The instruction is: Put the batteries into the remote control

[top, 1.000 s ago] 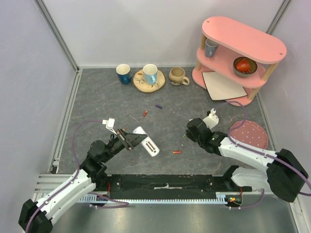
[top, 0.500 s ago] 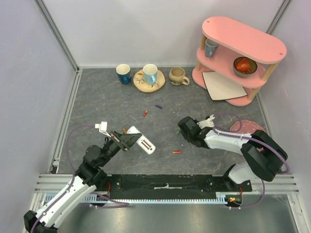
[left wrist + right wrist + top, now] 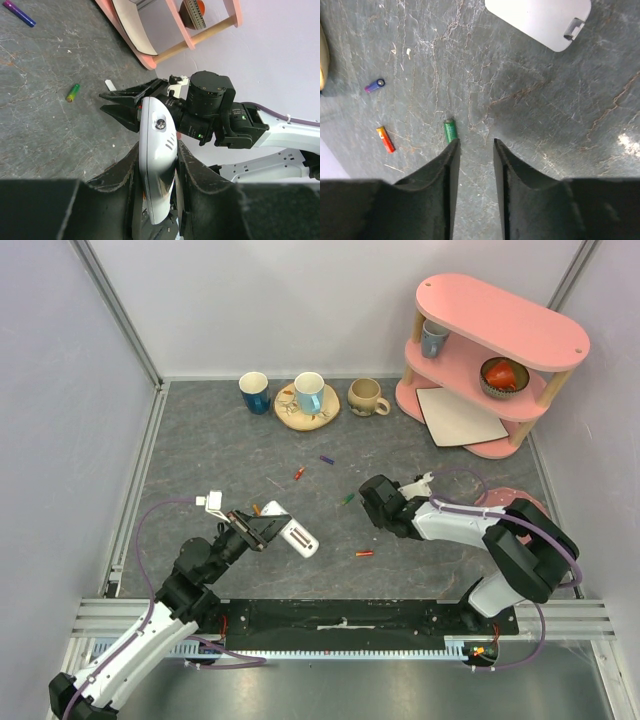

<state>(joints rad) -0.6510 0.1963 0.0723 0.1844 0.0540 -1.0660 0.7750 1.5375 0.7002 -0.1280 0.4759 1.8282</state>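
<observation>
Top external view: the left gripper [image 3: 268, 529] is clamped on one end of the remote control [image 3: 296, 535], front left of the grey table [image 3: 200, 460]. The right gripper [image 3: 366, 502] is down low mid-table, jaws a bit apart with nothing in them. The green battery [image 3: 347, 499] lies just beside its tip. The nearer red-orange battery [image 3: 365, 553] is towards the front. The farther red-orange battery [image 3: 299, 473] and the purple battery [image 3: 326, 459] sit further back.

Left wrist: both fingers [image 3: 192, 167] squeeze the remote control [image 3: 156, 165], which is held up off the table. Beyond it, the right gripper [image 3: 119, 103] is visibly spread, and the green battery [image 3: 73, 92] lies loose on the table nearby.

Right wrist: there's a narrow empty gap between the right gripper [image 3: 474, 149] fingers. The green battery [image 3: 451, 131] is right at one fingertip, outside the gap. The purple battery [image 3: 374, 85] and farther red-orange battery [image 3: 385, 139] are off to the side.
</observation>
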